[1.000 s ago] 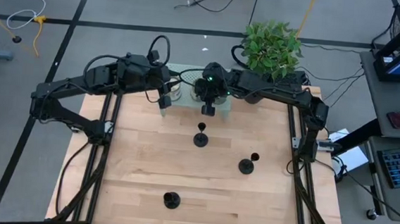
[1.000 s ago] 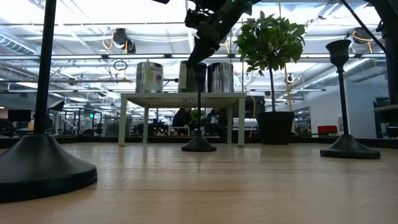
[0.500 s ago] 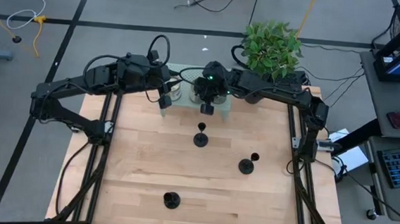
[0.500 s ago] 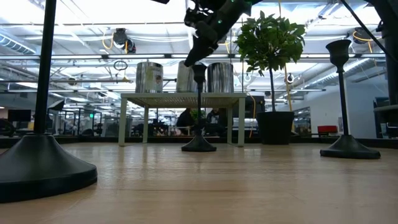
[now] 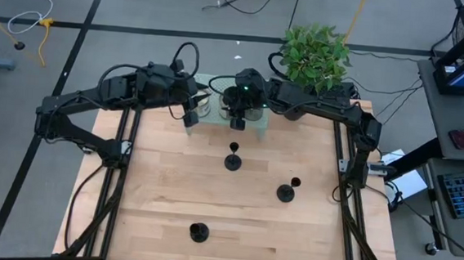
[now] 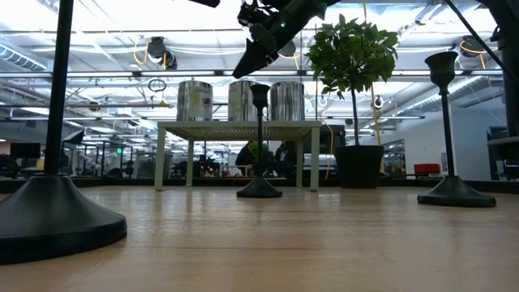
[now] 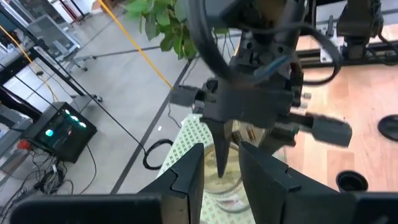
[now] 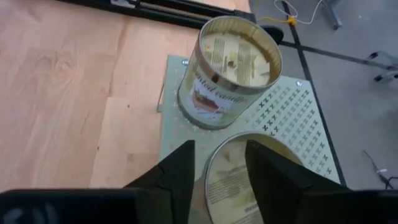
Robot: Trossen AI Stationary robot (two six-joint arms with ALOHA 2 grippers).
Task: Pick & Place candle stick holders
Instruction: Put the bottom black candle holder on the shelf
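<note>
Three black candle stick holders stand upright on their round bases on the wooden table: one in the middle [image 5: 232,160] [image 6: 259,138], one to the right [image 5: 287,191] [image 6: 448,130], one near the front edge [image 5: 199,232] [image 6: 57,122]. My right gripper [image 5: 237,120] [image 6: 243,69] [image 8: 219,146] hovers open just above and behind the middle holder's cup, over the pale green stand [image 5: 257,128]. My left gripper [image 5: 191,117] [image 7: 221,149] waits open at the stand's left end, with nothing between its fingers.
Several jar candles [image 6: 195,100] [image 8: 227,68] sit on the low pale green stand [image 6: 239,126] at the table's far edge. A potted plant [image 5: 315,54] [image 6: 353,57] stands at the far right corner. Bare wood lies between the holders.
My right gripper has opened behind the middle candle stick holder's top. It has risen and drawn back toward the table's far edge, over the stand. The holder stays upright on its base where it was.
</note>
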